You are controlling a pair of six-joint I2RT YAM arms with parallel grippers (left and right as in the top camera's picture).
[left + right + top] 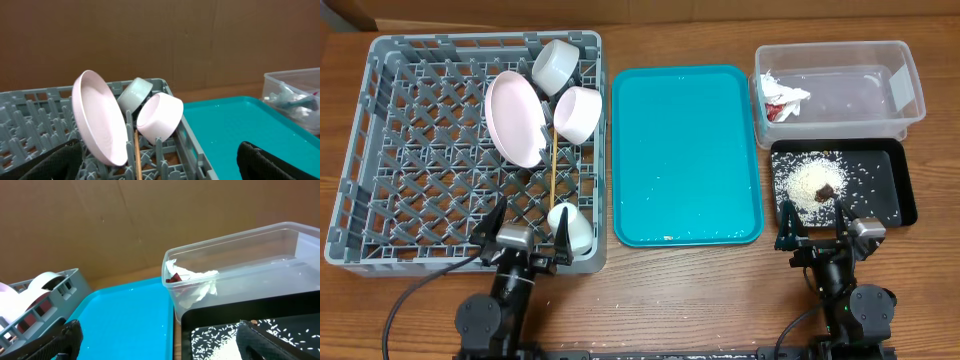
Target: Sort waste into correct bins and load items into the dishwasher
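Note:
The grey dish rack (380, 150) holds the pinkish plate (515, 118) on edge, two white bowls (557, 65) (577, 112), a white cup (570, 228) and the chopsticks (553, 170). The clear tub (840, 52) holds the red-and-white wrapper (782, 97). The black tray (900, 195) holds rice (805, 180) and a brown lump (827, 192). My left gripper (528, 228) is open and empty over the rack's front edge, beside the cup. My right gripper (814, 222) is open and empty at the black tray's front edge. The left wrist view shows the plate (97, 117) and a bowl (160, 116).
The teal tray (685, 150) lies between the rack and the bins, with a few small specks near its front edge. It also shows in the right wrist view (125, 315), next to the tub (250, 235) and the black tray (225, 315). Brown cardboard stands behind the table.

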